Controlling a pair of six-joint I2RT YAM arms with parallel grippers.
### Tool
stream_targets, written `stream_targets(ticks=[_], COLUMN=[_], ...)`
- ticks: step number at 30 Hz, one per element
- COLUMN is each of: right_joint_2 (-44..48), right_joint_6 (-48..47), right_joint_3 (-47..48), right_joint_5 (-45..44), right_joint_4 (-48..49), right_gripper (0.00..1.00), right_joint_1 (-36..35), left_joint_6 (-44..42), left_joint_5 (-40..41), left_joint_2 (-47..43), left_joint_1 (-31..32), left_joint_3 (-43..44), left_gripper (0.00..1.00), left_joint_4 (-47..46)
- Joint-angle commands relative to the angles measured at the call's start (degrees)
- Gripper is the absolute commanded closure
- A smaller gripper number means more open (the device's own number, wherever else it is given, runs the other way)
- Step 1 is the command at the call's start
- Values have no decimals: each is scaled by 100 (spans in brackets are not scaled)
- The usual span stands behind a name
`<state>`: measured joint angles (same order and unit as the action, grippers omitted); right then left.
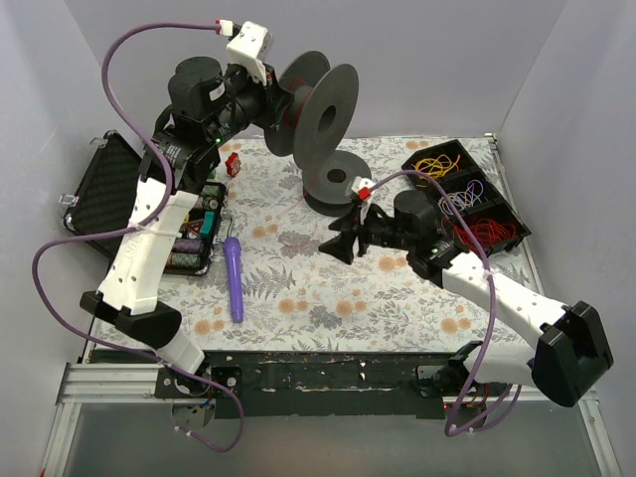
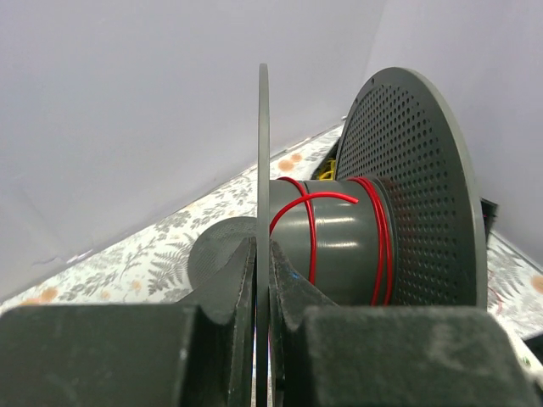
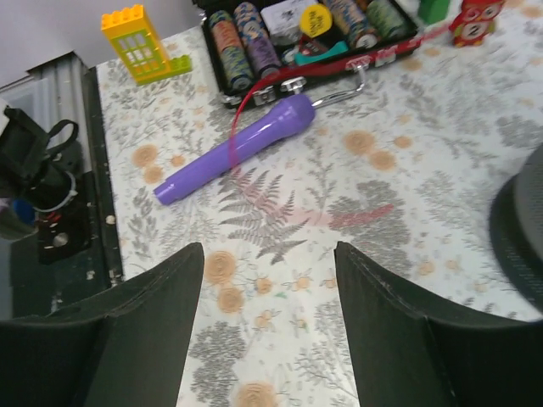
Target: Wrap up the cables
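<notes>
My left gripper is raised at the back and is shut on the thin near flange of a dark grey spool. Its jaws pinch the flange edge. A few turns of the thin red wire lie around the spool's core. In the right wrist view the red wire shows as a blurred strand hanging across the cloth and past the purple cylinder. My right gripper hovers over the middle of the table, open and empty.
A second grey spool lies flat behind the right gripper. A purple cylinder and an open black case of chips are at the left. A black tray with yellow, purple-white and red wire bundles stands at the right.
</notes>
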<state>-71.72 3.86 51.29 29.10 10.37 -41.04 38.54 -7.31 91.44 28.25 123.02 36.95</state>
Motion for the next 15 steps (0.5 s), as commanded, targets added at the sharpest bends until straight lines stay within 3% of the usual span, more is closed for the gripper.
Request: stream_targets(ticks=[1, 5, 9, 12, 15], right_joint_2=[352, 352, 195, -113, -394], right_joint_6=[-798, -782, -500, -186, -52], right_joint_3=[-356, -417, -497, -374, -382], right_joint_5=[437, 807, 1167, 1405, 1326], right_joint_4=[949, 1194, 2073, 2503, 2934], right_gripper=[28, 27, 26, 15, 14], right_joint_1=[394, 702, 834, 825, 817], left_joint_6=[48, 39, 48, 65, 83], left_joint_5=[-964, -1132, -1185, -1246, -1325], left_joint_2=[-267, -258, -197, -153, -100], left_joint_1=[14, 14, 14, 14, 14], left_joint_3=[520, 758, 1012, 1171, 1320], left_gripper=[100, 100, 100, 100, 100], left_joint_4=[216, 330, 366, 383, 383])
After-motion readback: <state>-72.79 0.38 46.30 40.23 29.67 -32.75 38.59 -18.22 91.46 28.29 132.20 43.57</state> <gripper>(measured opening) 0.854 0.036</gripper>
